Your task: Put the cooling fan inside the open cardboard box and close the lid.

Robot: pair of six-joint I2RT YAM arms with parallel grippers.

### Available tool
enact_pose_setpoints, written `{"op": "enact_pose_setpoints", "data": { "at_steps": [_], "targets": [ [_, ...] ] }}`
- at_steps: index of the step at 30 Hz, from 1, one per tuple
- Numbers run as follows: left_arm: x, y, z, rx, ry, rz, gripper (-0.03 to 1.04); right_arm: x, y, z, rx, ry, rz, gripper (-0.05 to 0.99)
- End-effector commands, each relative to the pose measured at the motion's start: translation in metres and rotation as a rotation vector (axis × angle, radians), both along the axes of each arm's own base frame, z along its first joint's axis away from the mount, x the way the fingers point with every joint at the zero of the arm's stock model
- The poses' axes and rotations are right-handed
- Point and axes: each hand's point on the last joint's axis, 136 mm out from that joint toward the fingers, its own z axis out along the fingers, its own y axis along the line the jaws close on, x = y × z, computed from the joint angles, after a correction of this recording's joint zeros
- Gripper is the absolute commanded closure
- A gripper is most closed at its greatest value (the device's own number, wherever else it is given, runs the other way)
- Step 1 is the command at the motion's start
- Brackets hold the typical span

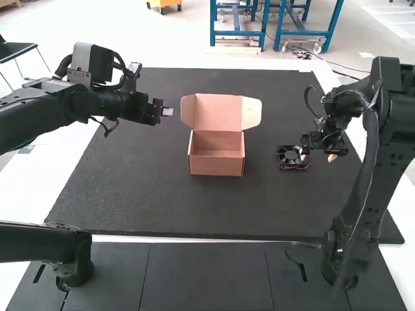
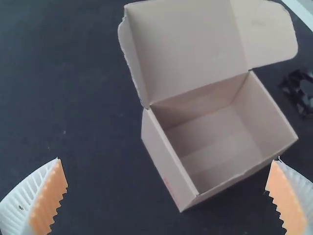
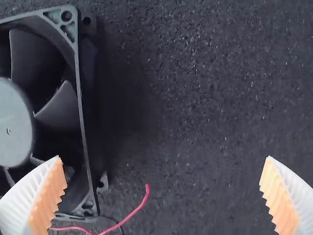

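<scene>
An open cardboard box (image 1: 216, 152) stands mid-mat with its lid (image 1: 220, 112) upright at the back; its inside (image 2: 217, 147) holds nothing. A black cooling fan (image 1: 291, 156) with a red wire (image 3: 134, 210) lies flat on the mat to the box's right. My right gripper (image 1: 319, 150) hangs open just above the mat beside the fan's right edge; one finger (image 3: 41, 198) overlaps the fan frame (image 3: 80, 112), the other (image 3: 286, 198) is over bare mat. My left gripper (image 1: 163, 111) is open, in the air left of the box's lid.
The black mat (image 1: 130, 188) covers the table, with white table edges (image 1: 26, 162) at its sides. The right arm's upright link (image 1: 376, 162) stands at the mat's right edge. Bare mat lies in front of the box.
</scene>
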Motion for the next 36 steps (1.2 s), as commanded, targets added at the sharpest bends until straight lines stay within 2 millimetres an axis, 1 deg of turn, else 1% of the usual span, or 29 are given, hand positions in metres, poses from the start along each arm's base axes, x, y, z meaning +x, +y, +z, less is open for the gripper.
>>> {"op": "enact_pose_setpoints", "data": {
  "at_steps": [1,7,10,22,24,28,36],
  "targets": [
    [0.0,-0.002,0.025,-0.032,-0.049,-0.002,0.05,0.02,0.002,0.013,0.008,-0.054,0.008,0.03],
    [-0.001,-0.002,0.023,-0.03,-0.042,-0.002,0.05,0.031,0.001,0.018,0.009,-0.076,0.004,0.03],
    [-0.001,-0.002,0.024,-0.037,-0.039,0.0,0.05,0.032,0.001,0.013,0.011,-0.064,0.006,0.03],
    [0.0,-0.002,0.029,-0.05,-0.041,0.009,0.05,0.041,0.0,0.002,0.013,-0.045,0.007,0.03],
    [0.0,-0.002,0.03,-0.052,-0.043,0.01,0.05,0.04,-0.001,0.0,0.01,-0.036,0.006,0.03],
    [0.0,-0.002,0.031,-0.052,-0.045,0.01,0.05,0.032,-0.001,-0.006,0.011,0.015,0.006,0.04],
    [0.001,-0.002,0.031,-0.053,-0.048,0.01,0.05,0.017,0.001,-0.007,0.019,0.079,0.012,0.04]
  ]
}}
